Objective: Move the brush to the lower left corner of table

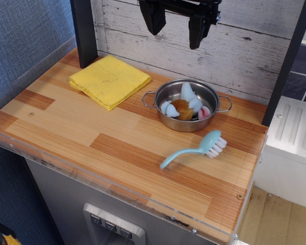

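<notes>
The light-blue brush [196, 148] lies flat on the wooden table [81, 127], toward its right side, in front of the pot. Its white bristles point right and its curved handle runs down-left. My gripper [176, 23] hangs high at the top of the view, above and behind the pot, well away from the brush. Its two black fingers stand apart and nothing is between them.
A steel pot [186, 104] with two handles holds pale-blue and orange plush pieces. A folded yellow cloth [109, 80] lies at the back left. A dark post [85, 31] stands behind the cloth. A white ridged surface [296, 127] lies off the right edge.
</notes>
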Motion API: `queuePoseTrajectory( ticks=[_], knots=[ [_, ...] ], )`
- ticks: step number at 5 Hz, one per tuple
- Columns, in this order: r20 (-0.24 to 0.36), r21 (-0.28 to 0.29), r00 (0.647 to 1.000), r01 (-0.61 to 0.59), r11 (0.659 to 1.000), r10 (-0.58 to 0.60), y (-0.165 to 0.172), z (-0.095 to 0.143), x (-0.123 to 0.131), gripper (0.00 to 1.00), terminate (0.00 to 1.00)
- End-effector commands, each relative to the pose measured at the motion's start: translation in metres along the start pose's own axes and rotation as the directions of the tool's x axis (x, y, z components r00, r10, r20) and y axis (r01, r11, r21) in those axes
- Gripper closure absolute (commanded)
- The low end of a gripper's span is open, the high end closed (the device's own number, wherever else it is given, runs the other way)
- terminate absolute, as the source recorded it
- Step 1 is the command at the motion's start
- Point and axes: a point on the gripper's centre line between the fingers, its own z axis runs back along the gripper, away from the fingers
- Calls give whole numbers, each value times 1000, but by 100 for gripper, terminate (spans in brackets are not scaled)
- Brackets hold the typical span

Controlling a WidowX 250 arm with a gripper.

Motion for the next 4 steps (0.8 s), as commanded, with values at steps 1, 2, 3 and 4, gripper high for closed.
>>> queuePoseTrajectory(
  ticks=[1, 2, 3, 4],
  knots=[
    [0, 0, 1000, 0, 1000, 0, 0, 0, 0, 0, 0],
    [6, 35, 1000, 31, 999, -31, -9, 6, -22, 0, 0],
    [14, 55, 999, 47, 997, -48, -20, 3, -38, 0, 0],
    [-3, 27, 988, 155, 988, -155, -28, -1, -52, 0, 0]
  ],
)
